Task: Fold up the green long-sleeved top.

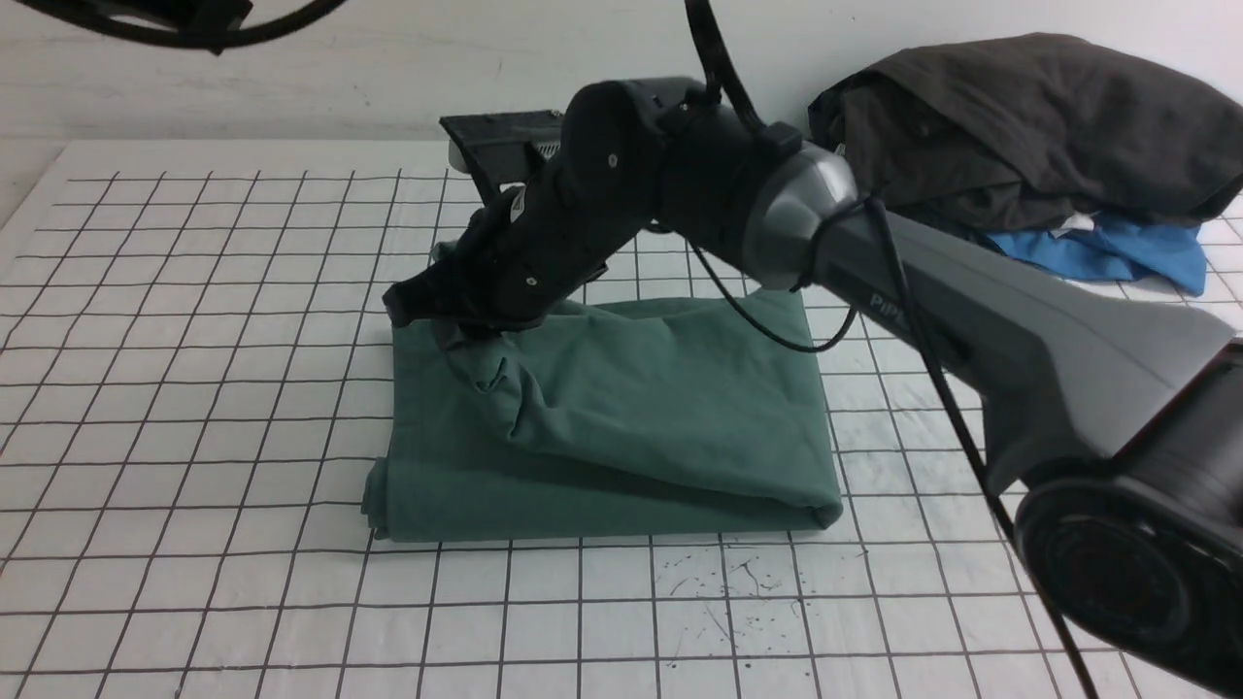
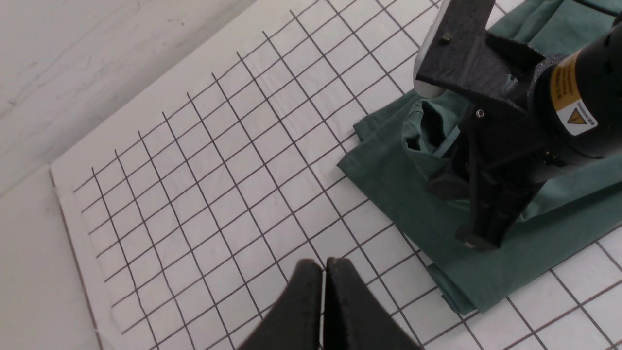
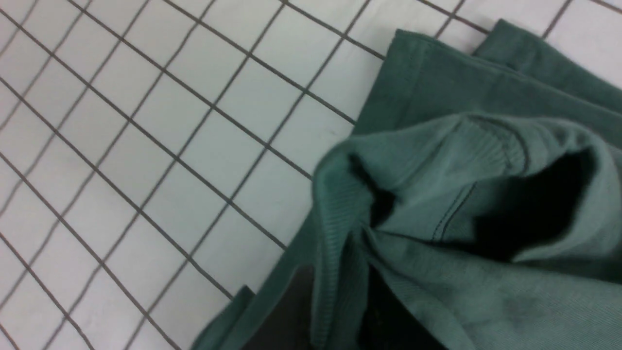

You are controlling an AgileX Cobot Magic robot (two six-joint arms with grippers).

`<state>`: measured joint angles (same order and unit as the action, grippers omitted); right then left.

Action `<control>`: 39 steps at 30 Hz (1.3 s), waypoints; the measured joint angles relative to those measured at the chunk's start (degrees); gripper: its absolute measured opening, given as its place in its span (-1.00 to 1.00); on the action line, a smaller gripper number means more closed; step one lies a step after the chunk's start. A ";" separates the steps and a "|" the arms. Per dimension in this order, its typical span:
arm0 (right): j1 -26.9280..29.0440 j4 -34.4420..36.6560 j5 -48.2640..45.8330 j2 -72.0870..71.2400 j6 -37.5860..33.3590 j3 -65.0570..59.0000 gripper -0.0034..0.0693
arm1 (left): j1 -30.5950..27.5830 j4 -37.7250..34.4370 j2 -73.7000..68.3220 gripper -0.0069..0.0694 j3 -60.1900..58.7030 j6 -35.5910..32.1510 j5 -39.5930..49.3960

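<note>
Jaws of the right gripper: starting to open around a bunched-up bit of the green long-sleeved top. Pinching a ribbed edge of the cloth, seen up close in the right wrist view. Hard to tell if that edge is a cuff or the neck. Lifting the pinched bit a little above the flat layers under it.

Jaws of the left gripper: pressed together, only a thin line between them, with nothing inside. Hanging over bare squares of the grid table, well apart from the cloth.

Green top lying in the middle of the table, folded into a thick, nearly square stack. Smooth on the near side, lumpy and puffed up on the far left corner, right where the right gripper is biting. Loose edges sticking out flat on the table past the held part.

Far back on the right, a dark clothes heap sitting on top of a blue garment, both well away from the green top.
</note>
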<state>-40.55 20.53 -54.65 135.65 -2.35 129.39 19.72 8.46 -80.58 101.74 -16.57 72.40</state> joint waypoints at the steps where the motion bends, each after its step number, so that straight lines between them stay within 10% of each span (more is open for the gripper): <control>1: 0.00 1.75 0.63 0.44 -0.94 0.00 -0.59 | 0.00 0.41 0.05 -0.84 -0.62 0.28 0.00; 9: 2.44 4.09 -8.61 0.35 -2.94 7.59 0.37 | 0.00 1.06 0.20 -0.84 -1.22 1.47 0.06; 12: 4.36 0.33 -14.67 0.05 -2.94 10.51 0.46 | 0.00 1.10 0.33 -0.84 -1.22 2.41 0.06; 16: 5.58 -4.66 -16.58 0.22 -2.78 11.04 0.24 | 0.00 1.17 0.44 -0.84 -1.28 4.03 0.06; 23: 2.41 -1.26 -16.92 6.81 -3.70 11.37 -0.82 | 0.00 2.64 2.58 -0.84 -8.44 9.24 -0.10; 39: 0.36 -0.44 -17.04 2.01 -4.85 15.36 -0.94 | 0.00 8.72 35.40 -0.84 -40.05 21.82 -6.75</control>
<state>-40.19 20.09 -71.69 137.66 -7.20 144.76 19.72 17.17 -45.19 61.70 5.25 65.65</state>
